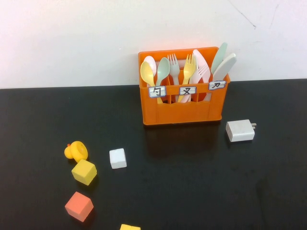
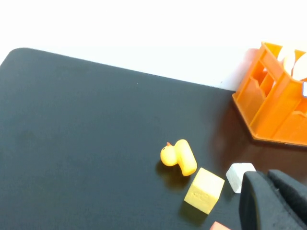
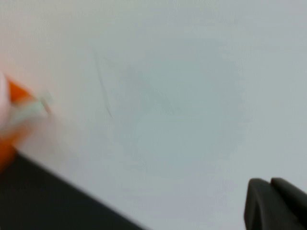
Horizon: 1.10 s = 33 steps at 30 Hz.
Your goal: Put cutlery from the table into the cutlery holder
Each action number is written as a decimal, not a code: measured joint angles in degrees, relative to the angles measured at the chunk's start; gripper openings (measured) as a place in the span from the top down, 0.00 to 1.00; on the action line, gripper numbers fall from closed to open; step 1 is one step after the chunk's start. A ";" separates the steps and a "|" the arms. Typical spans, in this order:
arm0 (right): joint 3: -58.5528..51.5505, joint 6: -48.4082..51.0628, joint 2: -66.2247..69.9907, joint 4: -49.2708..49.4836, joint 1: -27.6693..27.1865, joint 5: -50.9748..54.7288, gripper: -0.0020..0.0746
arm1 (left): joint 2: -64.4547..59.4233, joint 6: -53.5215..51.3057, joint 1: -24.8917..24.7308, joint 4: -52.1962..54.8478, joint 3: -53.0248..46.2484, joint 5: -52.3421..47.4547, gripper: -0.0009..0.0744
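The orange cutlery holder [image 1: 182,112] stands at the back of the black table [image 1: 192,182], near the wall. Pastel cutlery stands upright in its compartments, including a yellow spoon [image 1: 147,74], a grey-green fork [image 1: 173,64] and a pale pink fork [image 1: 201,74]. No cutlery lies on the tabletop. Neither arm shows in the high view. In the left wrist view my left gripper [image 2: 266,178] is shut and empty, above the cubes, with the holder [image 2: 273,110] off to one side. My right gripper [image 3: 270,182] is shut and empty, facing the pale wall, with a blurred orange corner of the holder [image 3: 13,91] at the edge.
A yellow toy duck [image 1: 76,151], a yellow cube [image 1: 84,172], a white cube [image 1: 117,158] and a salmon cube [image 1: 78,206] sit at the front left. A white charger block [image 1: 240,130] lies right of the holder. The left wrist view also shows the duck [image 2: 178,156] and the yellow cube [image 2: 205,189].
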State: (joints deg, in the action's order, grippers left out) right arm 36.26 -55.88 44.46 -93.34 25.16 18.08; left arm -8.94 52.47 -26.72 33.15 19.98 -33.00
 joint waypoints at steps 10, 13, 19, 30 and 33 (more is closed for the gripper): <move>-1.28 33.84 -1.64 36.97 0.00 22.76 0.98 | 0.00 0.16 0.00 0.22 -0.14 1.34 0.99; -1.28 45.22 -3.88 51.26 0.00 21.57 0.98 | 0.00 0.63 0.00 -0.90 -0.47 1.34 0.99; -1.90 65.15 -11.50 77.88 0.00 17.96 0.98 | 0.00 -2.32 0.00 -1.38 -2.46 5.28 0.99; -10.17 79.59 -29.89 92.25 0.00 17.59 0.98 | 0.00 -5.86 0.00 -1.65 -4.45 9.09 0.99; -12.97 79.59 -33.18 92.35 0.00 17.59 0.98 | 0.00 -6.00 0.00 -1.75 -4.45 9.09 0.99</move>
State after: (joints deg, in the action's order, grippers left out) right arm 23.29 23.72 11.28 -1.00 25.16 35.66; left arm -8.94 46.47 -26.72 31.39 15.52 -23.91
